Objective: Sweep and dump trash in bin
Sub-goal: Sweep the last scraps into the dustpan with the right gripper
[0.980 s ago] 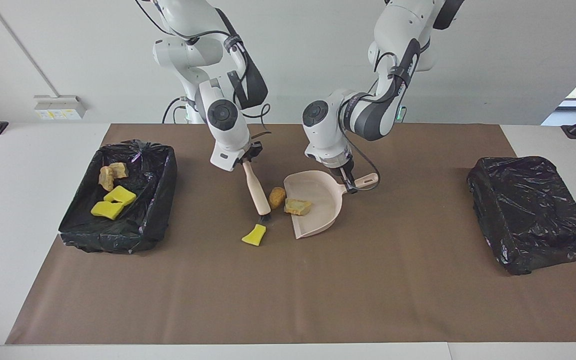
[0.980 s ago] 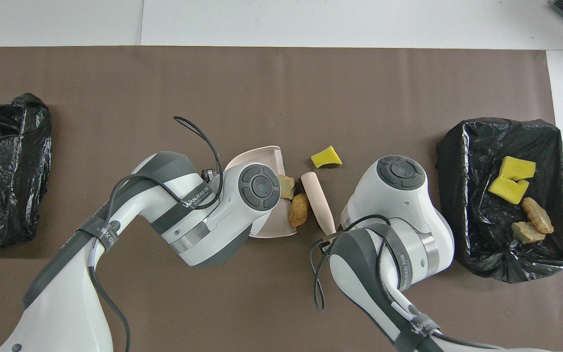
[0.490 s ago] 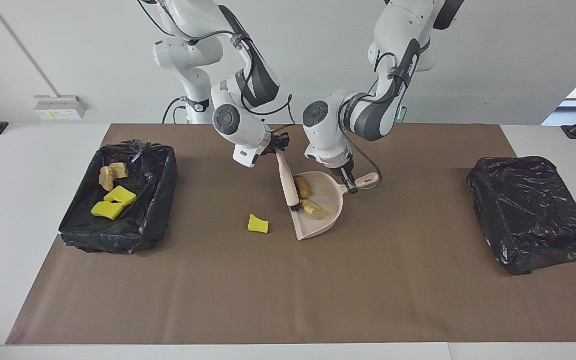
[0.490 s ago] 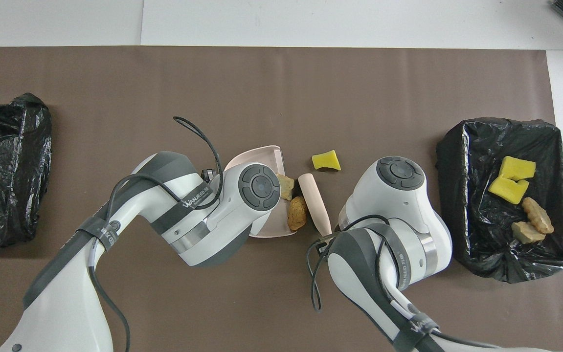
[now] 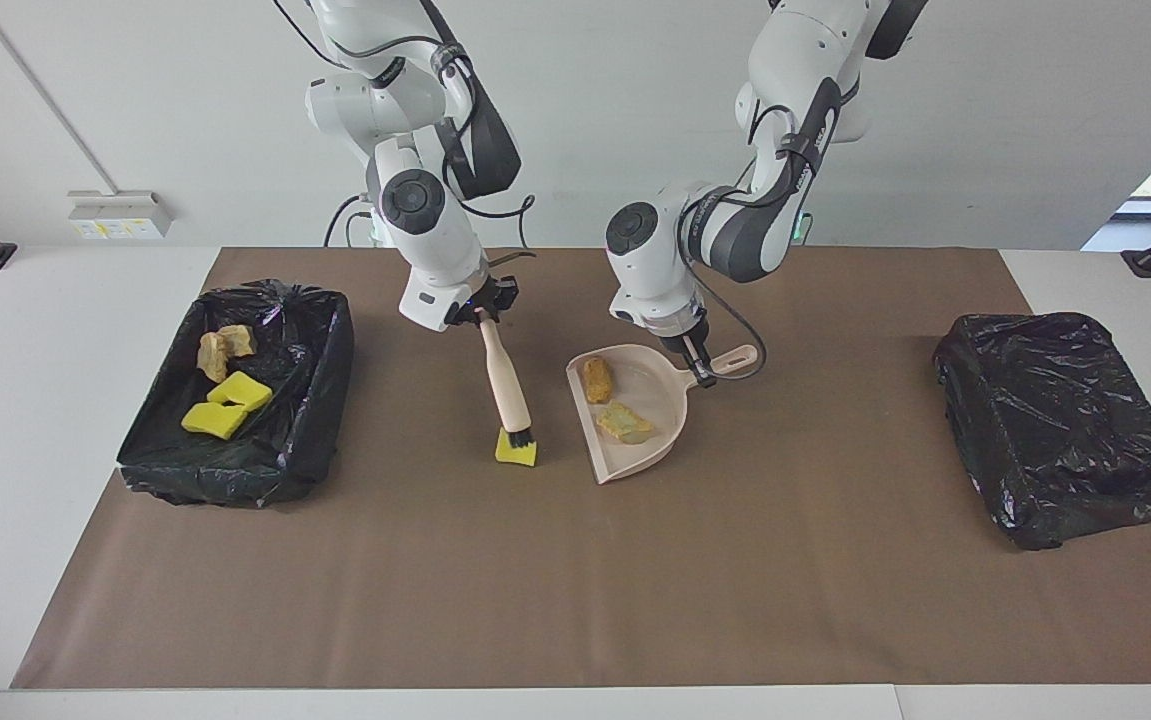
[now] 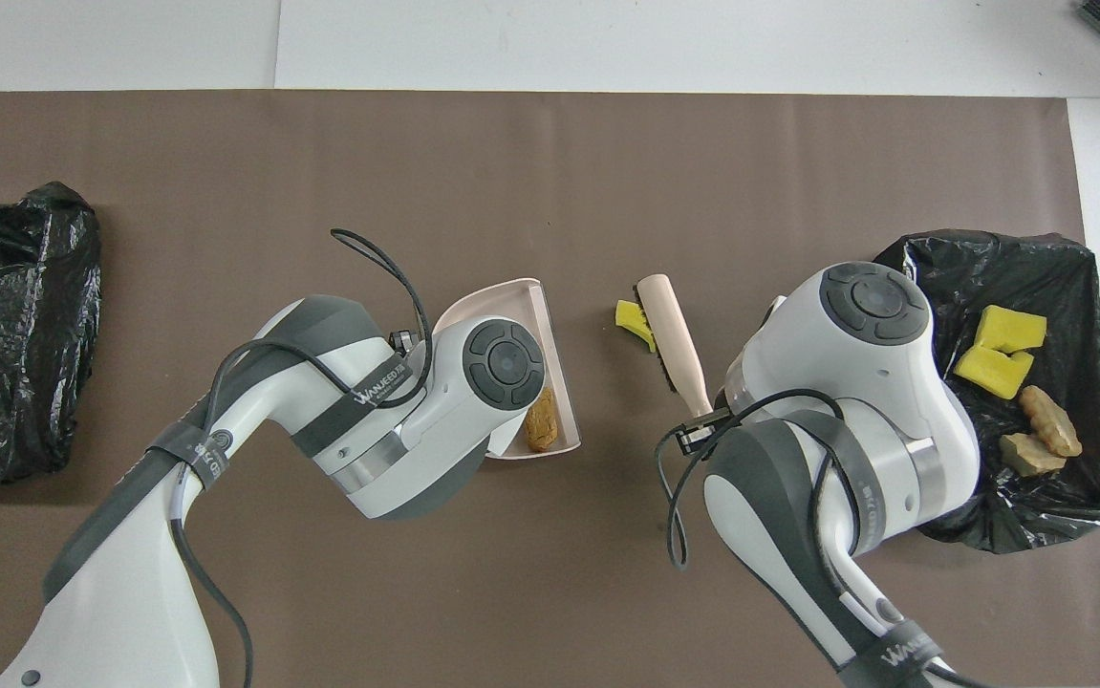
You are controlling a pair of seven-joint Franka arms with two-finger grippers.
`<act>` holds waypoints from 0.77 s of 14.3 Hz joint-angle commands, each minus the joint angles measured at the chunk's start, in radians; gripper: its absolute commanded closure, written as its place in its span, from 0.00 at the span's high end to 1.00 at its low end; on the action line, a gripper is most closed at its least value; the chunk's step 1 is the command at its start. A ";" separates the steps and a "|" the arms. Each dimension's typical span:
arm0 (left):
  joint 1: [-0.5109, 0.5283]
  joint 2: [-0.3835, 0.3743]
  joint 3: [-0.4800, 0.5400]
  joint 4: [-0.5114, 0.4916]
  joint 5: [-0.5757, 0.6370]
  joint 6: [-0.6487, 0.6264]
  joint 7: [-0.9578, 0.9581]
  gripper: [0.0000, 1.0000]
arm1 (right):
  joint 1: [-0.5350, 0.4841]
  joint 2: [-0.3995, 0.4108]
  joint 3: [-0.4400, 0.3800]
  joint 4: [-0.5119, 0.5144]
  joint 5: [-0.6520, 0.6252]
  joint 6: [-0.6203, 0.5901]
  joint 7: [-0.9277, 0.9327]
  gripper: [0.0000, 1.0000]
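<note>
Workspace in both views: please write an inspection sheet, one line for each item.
Surface: brown mat on white table.
Job's things: two brown scraps in dustpan; yellow sponge on mat under brush; four scraps in open bin.
Clutter: covered black bin at left arm's end.
Grippers: right gripper holds brush; left gripper holds dustpan handle.
Cables: loops on both wrists.
Surroundings: white wall, wall box.

The brush (image 5: 507, 385) has swung from the dustpan (image 5: 650, 440) to the yellow sponge chunk (image 5: 516, 453).
</note>
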 commanded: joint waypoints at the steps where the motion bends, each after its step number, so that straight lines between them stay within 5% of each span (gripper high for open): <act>1: 0.009 -0.016 0.003 -0.013 0.012 -0.011 -0.025 0.00 | -0.060 0.147 0.015 0.163 -0.177 -0.001 -0.044 0.00; 5: 0.009 -0.018 0.003 -0.023 0.010 0.008 -0.030 0.00 | -0.041 0.200 0.021 0.127 -0.167 -0.004 -0.043 0.00; 11: 0.022 -0.022 0.002 -0.046 0.012 0.037 -0.043 0.00 | 0.048 0.186 0.057 0.068 0.197 -0.020 -0.044 0.00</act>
